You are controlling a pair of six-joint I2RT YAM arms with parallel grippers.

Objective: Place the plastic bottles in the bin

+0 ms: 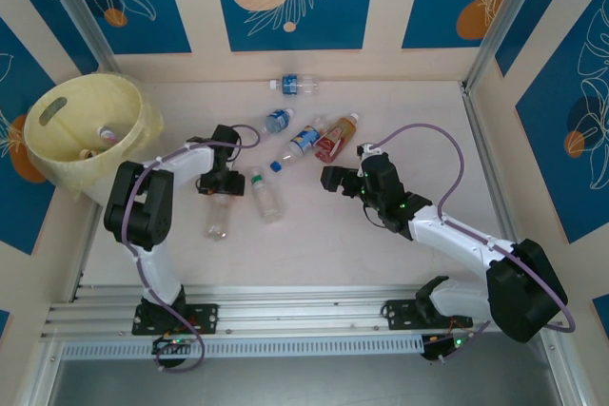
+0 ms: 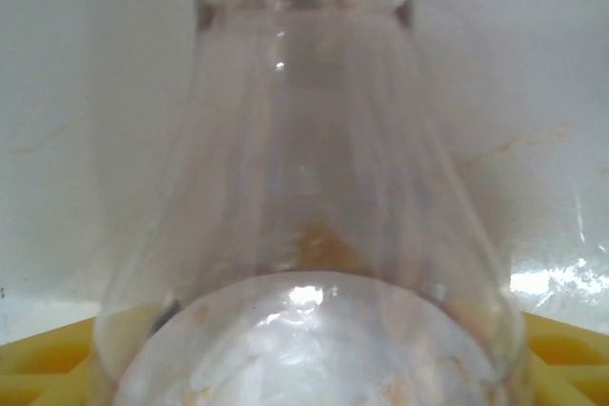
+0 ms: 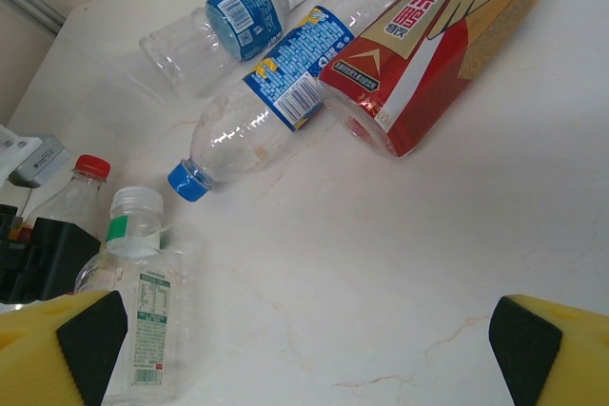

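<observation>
Left wrist: right at the lens, a clear red-capped bottle (image 2: pixel 304 187) between the left end effector's (image 2: pixel 304 373) yellow fingers (image 2: pixel 38 368); cannot tell whether clamped or merely straddled.

Top: adds the bin (image 1: pixel 143 130) off to the left, seemingly a couple of bottles (image 1: pixel 107 133) inside, six more on the surface (image 1: pixel 400 263); mostly undone, apparently.

Right wrist: right end effector (image 3: pixel 304 339) wide open, empty, facing the loose ones; gives labels unreadable from above.
</observation>
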